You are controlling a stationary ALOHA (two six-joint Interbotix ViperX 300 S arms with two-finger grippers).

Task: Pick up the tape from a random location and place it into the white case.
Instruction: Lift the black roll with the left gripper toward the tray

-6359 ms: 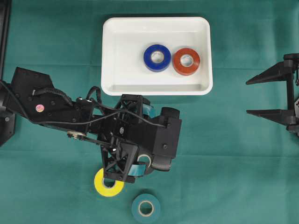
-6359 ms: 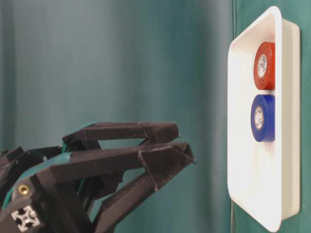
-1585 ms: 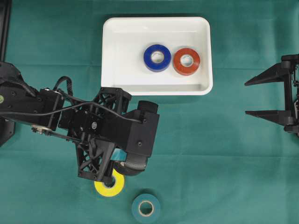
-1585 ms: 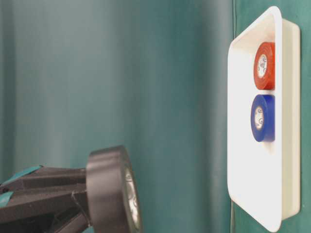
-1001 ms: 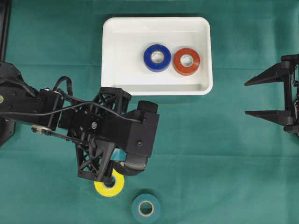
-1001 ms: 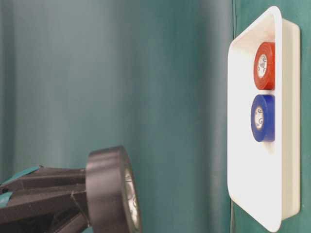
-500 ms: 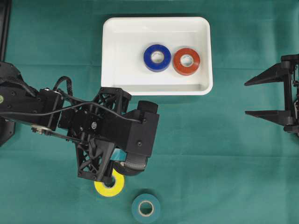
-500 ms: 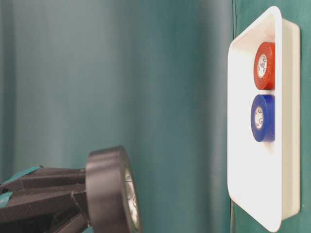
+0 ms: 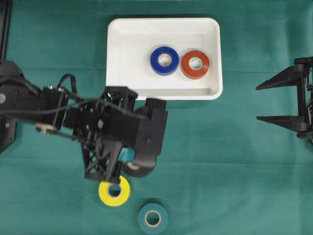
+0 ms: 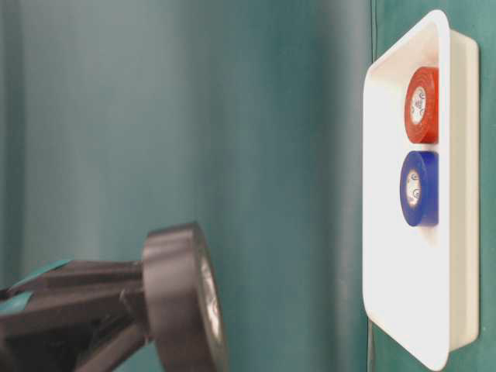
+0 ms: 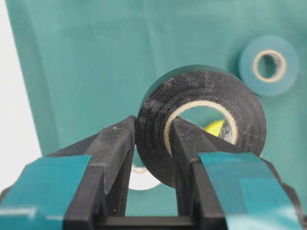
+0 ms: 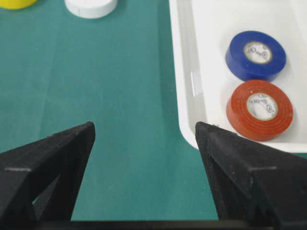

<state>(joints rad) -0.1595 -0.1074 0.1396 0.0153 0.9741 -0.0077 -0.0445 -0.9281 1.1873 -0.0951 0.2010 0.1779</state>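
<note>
My left gripper point(image 11: 153, 132) is shut on a black tape roll point(image 11: 249, 120), one finger outside the roll and one through its core. In the overhead view this black tape point(image 9: 141, 169) hangs above the cloth, below the white case point(image 9: 127, 58), whose near rim is close to the arm. The table-level view shows the roll point(image 10: 178, 294) raised, left of the case point(image 10: 387, 232). A blue roll point(image 9: 164, 60) and a red roll point(image 9: 195, 64) lie in the case. My right gripper point(image 9: 259, 102) stands open and empty at the right edge, and its wrist view point(image 12: 144, 129) shows only cloth between the fingers.
A yellow roll point(image 9: 114, 191) and a teal roll point(image 9: 152, 218) lie on the green cloth near the front edge. A small white roll point(image 11: 144, 179) lies on the cloth under my left gripper, hidden by the arm from overhead. The left arm's body point(image 9: 44, 105) spans the left side.
My left gripper has risen and shifted slightly towards the case with the black tape, uncovering more of the yellow roll. The right arm has not moved.
</note>
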